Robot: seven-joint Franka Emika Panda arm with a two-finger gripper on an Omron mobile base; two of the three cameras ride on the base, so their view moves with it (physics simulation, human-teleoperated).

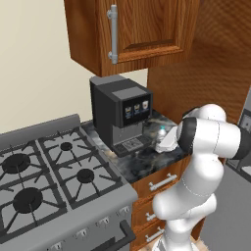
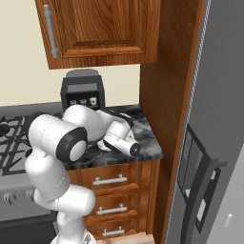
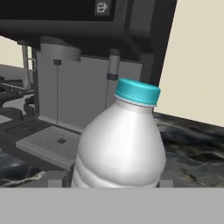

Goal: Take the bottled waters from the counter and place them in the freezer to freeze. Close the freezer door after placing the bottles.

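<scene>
I've got a bottled water [image 3: 120, 144] upright right in front of the fingers on the marbled counter [image 3: 192, 144], coffee machine [image 3: 78, 65] just behind it; base views add the stove [image 1: 44, 171] and freezer [image 2: 219, 119], but can't tell the fingers' grip.

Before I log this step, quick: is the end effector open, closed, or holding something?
End effector: cannot be told. A bottled water stands on the counter right in front of the hand camera, but the fingertips barely show, on either side of it.
</scene>
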